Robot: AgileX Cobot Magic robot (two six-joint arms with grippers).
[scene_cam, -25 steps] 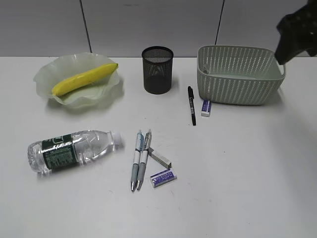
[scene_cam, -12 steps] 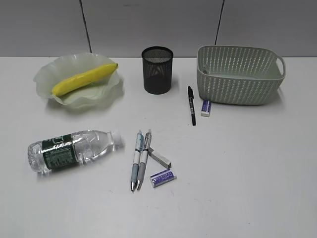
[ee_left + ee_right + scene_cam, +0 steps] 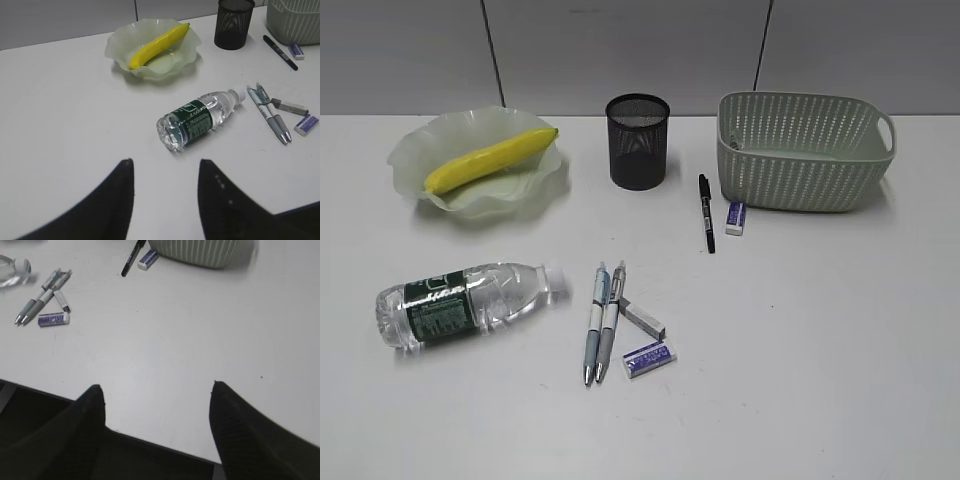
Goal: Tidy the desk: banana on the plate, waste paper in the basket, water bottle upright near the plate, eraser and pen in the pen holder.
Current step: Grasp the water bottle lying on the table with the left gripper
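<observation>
A yellow banana (image 3: 490, 158) lies on the pale green plate (image 3: 405, 150) at the back left. A water bottle (image 3: 465, 302) lies on its side at the front left. A black mesh pen holder (image 3: 638, 141) stands at the back middle. A black pen (image 3: 706, 212) and a white eraser (image 3: 736, 217) lie beside the green basket (image 3: 802, 150). Two grey pens (image 3: 602, 322) and two erasers (image 3: 649, 357) lie at the front middle. No waste paper shows. My left gripper (image 3: 166, 162) is open and empty, short of the bottle (image 3: 197, 118). My right gripper (image 3: 156, 386) is open and empty over the table's front edge.
The basket (image 3: 200, 251) shows at the top of the right wrist view, with the black pen (image 3: 132, 254) beside it. Bare white tabletop lies at the front right. A grey panelled wall stands behind the table.
A dark arm seen at the top right over the basket one second ago has left the exterior view. Nothing on the table has moved.
</observation>
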